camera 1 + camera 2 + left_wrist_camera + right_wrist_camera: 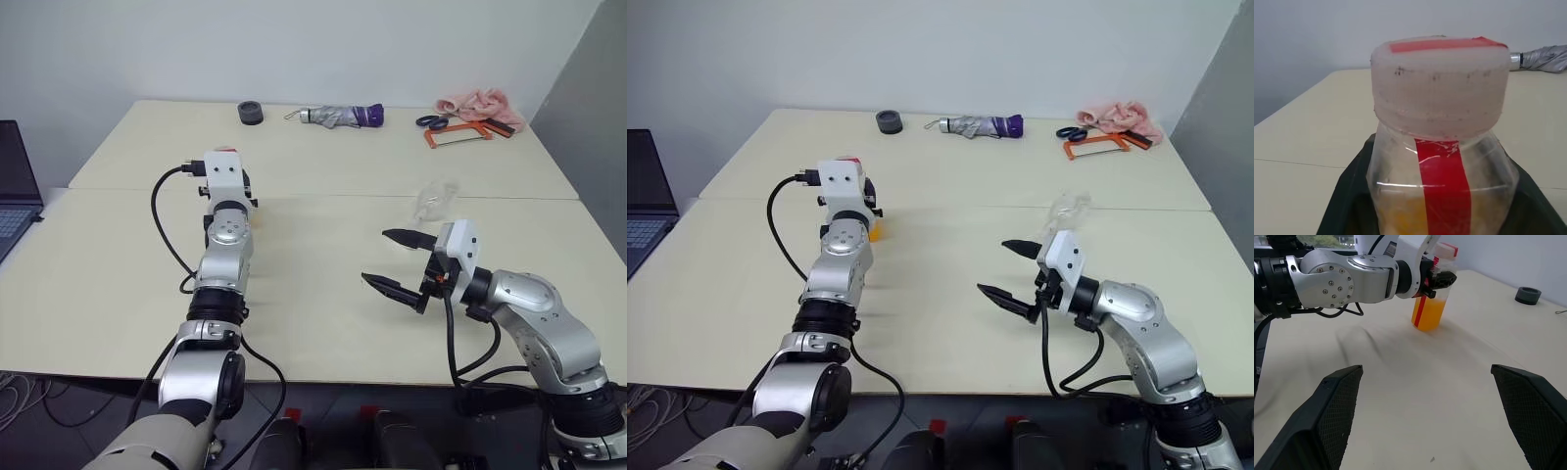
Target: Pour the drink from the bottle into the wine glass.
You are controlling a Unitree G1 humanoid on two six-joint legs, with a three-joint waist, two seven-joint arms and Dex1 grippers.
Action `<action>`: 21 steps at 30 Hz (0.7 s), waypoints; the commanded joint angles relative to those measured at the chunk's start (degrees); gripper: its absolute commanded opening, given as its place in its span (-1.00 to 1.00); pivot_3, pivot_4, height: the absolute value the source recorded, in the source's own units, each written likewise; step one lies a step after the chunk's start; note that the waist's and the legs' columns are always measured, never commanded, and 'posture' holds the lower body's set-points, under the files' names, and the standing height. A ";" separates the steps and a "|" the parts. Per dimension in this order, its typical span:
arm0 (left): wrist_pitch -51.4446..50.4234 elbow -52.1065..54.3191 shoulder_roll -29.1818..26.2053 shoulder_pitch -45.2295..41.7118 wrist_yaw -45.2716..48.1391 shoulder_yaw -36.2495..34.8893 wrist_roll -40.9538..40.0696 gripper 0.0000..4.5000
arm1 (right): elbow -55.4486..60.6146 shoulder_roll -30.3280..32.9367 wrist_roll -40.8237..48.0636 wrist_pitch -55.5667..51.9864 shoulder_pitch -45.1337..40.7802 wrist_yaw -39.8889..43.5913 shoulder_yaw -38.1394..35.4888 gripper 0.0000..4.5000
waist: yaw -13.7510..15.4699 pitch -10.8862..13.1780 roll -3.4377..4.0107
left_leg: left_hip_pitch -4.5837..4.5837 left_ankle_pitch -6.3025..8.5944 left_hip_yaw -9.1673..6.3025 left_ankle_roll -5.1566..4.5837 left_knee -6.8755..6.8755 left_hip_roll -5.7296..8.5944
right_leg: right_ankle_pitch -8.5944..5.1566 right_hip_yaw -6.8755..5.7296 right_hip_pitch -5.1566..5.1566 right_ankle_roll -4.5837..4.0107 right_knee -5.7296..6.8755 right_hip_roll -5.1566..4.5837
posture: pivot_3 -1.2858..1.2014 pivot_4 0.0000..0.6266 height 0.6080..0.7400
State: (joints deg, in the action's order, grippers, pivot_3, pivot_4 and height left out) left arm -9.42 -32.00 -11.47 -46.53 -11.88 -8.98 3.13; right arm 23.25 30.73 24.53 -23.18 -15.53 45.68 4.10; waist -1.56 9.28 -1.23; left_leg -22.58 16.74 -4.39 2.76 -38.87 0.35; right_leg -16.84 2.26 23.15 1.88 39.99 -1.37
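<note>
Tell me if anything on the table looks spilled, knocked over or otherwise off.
Nothing is spilled: the drink is inside the bottle, upright on the table in the left gripper. One oddity for pouring: its cap is on, scuffed with dark specks. The wine glass is too faint to judge.

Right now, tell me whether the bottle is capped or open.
Capped. The bottle stands upright on the table with its pinkish-white cap seated over the neck, and the left gripper is closed around it.
</note>
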 commanded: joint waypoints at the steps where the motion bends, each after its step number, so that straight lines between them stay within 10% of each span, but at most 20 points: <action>1: 2.87 2.95 -0.53 -0.80 1.67 0.02 -0.94 -0.15 | 0.99 -0.07 0.20 0.78 -0.63 0.13 -0.34 1.00 | 0.00 0.00 0.00 | 0.00 0.00 0.00 0.00 0.00 0.00 | 0.00 0.00 0.00 0.00 0.00 0.00 | 0.03 -0.52 1.00; 21: -0.42 15.53 -4.96 4.09 71.36 15.72 -23.32 -0.16 | 16.73 1.35 5.45 -11.89 2.64 -14.00 -9.21 1.00 | -0.84 0.01 0.03 | -0.02 -0.02 -0.01 0.03 -0.01 -0.04 | 0.00 0.04 0.02 0.00 0.00 0.11 | 0.03 -0.52 1.00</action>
State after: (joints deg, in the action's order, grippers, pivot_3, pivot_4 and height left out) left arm -9.82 -19.51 -15.62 -41.84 54.43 5.76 -18.43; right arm 36.42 32.59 27.65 -32.92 -10.80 33.88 -3.51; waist -2.40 9.29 -1.21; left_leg -22.57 16.73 -4.41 2.78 -38.87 0.31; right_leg -16.84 2.31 23.16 1.88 40.01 -1.23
